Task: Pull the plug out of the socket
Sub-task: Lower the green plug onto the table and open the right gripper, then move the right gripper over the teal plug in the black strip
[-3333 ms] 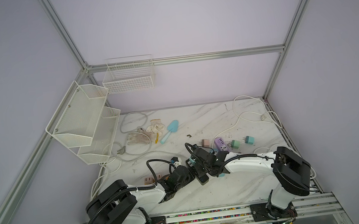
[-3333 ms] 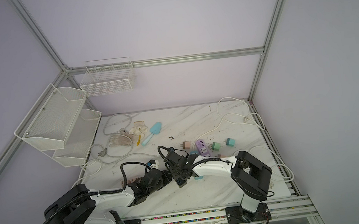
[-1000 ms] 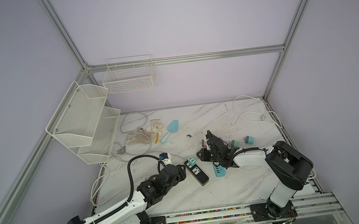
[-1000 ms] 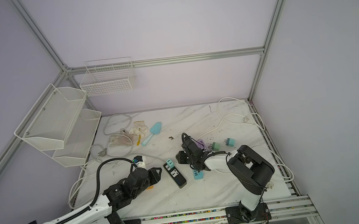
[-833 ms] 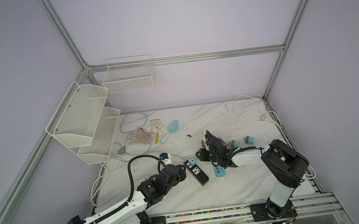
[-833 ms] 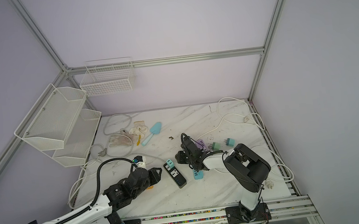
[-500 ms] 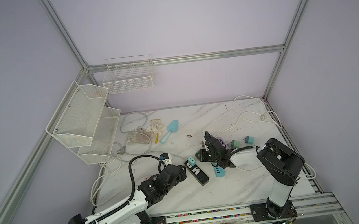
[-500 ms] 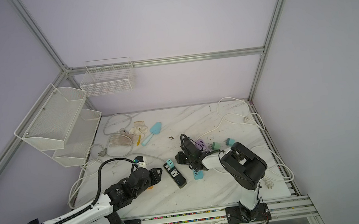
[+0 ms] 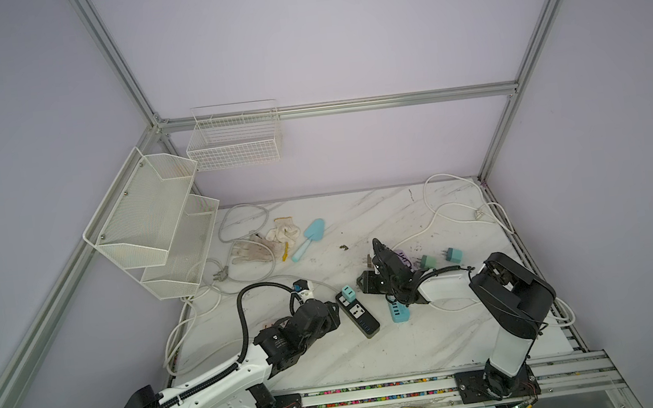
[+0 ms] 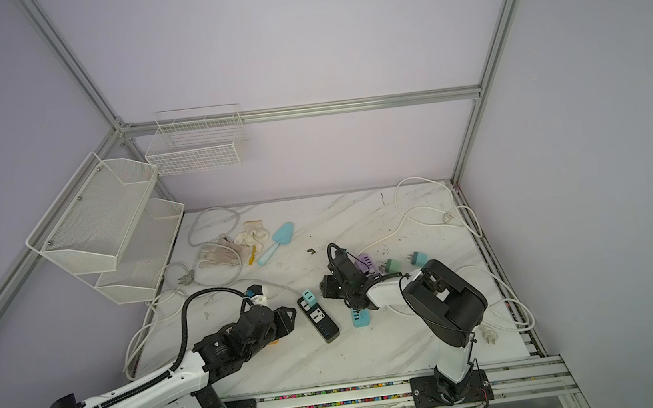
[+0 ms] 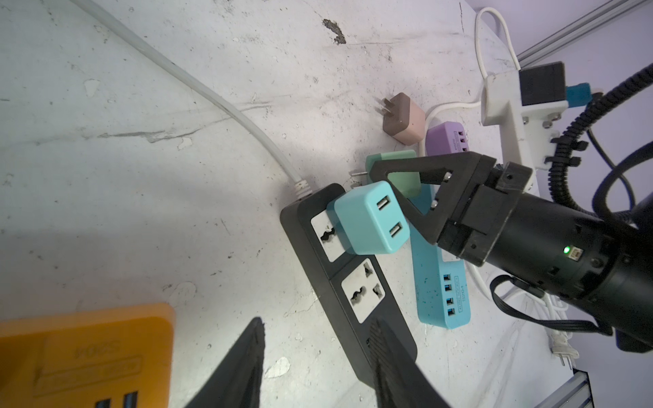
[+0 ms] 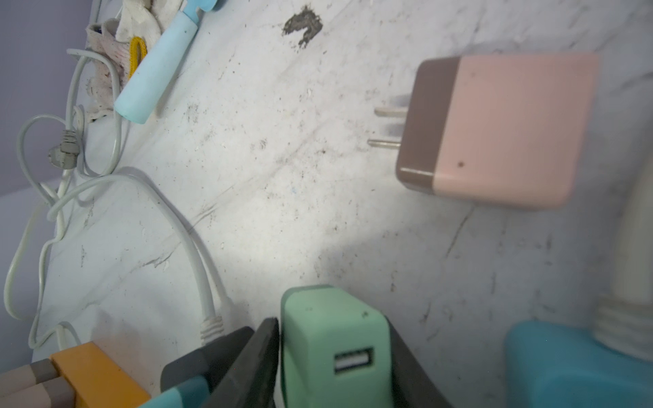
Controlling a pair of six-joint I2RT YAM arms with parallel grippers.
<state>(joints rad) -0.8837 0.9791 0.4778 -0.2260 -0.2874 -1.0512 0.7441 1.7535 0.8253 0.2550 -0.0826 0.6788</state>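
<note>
Front-mid counter (image 9: pixel 375 354) bare: wide lane in from front edge. Back-mid bare too. Centre: black power strip (image 9: pixel 357 312) w/ teal plug (image 9: pixel 348 293) lies btwn left hand (image 9: pixel 332 309) and right hand (image 9: pixel 367 283); tight gaps both sides. Beside left hand, orange strip (image 11: pixel 84 353) blocks. On right side, blue strip (image 9: pixel 398 313) and loose plugs (image 9: pixel 427 261) crowd. Along right edge, white cable (image 9: pixel 426 195) loops; gloves (image 9: pixel 254 249), scoop (image 9: pixel 309 236) near back-left corner.

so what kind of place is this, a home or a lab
Most likely a robot test cell, not a home: bare aluminium frame around plain walls, robot arms bolted to a front rail, and a black power strip with loose chargers laid out as props.
</note>
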